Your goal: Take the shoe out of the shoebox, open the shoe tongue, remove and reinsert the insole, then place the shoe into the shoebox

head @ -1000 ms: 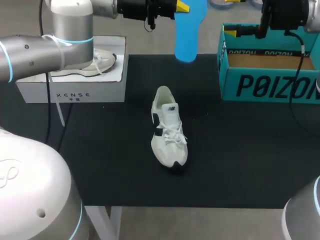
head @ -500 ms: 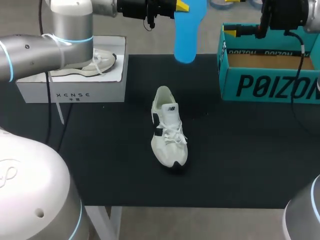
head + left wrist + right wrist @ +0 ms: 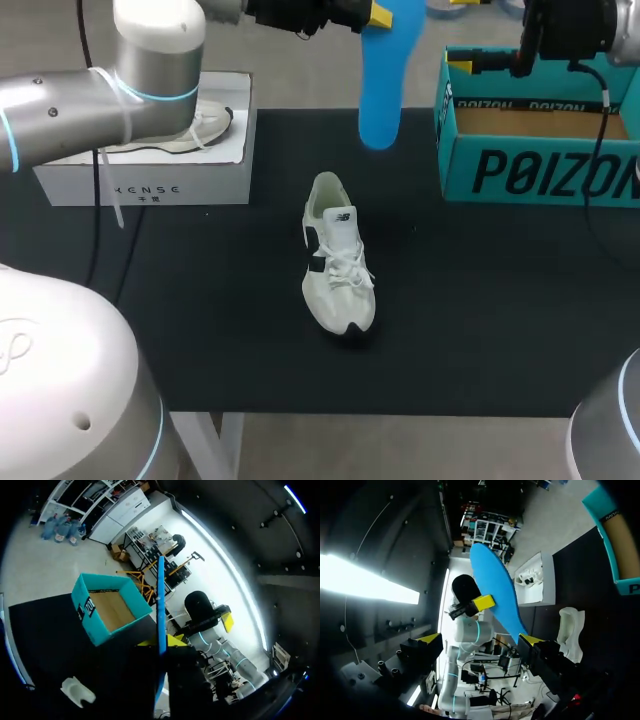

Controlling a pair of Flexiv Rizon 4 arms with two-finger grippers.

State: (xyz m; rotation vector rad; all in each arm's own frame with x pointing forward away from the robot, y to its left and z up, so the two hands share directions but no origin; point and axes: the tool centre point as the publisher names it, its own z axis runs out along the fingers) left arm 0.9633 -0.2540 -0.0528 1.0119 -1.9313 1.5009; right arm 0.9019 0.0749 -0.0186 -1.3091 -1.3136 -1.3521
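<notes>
**Head view.** The black counter point(image 3: 200, 330) carries the white shoe point(image 3: 338, 262) near its middle. It stands upright on its sole, heel toward the far edge, toe toward the near edge, laces showing. The teal shoebox point(image 3: 540, 170) stands open at the far right, well apart from the shoe, its brown cardboard floor showing. At the far left we see a white box point(image 3: 150, 185) with a second shoe point(image 3: 205, 125) lying on top.

The left arm point(image 3: 60, 100) comes in from the left and reaches along the far edge. The left jaws are clamped on the middle of the blue insole point(image 3: 379, 85). The insole hangs lengthwise in the air, rounded end down, over the counter's far edge. It lies between the white box and the shoebox and beyond the shoe's heel, touching none of them. The right arm point(image 3: 575, 25) sits above the shoebox's far left corner.

**Left wrist view.** We see the insole edge-on, a thin blue strip held between the yellow tips. The shoebox and the shoe lie on the counter beyond it.

**Right wrist view.** The right jaws stand wide apart, gripping nothing. The insole appears ahead of them, broad face toward us, with a yellow tip of the left jaws pressed against it.
</notes>
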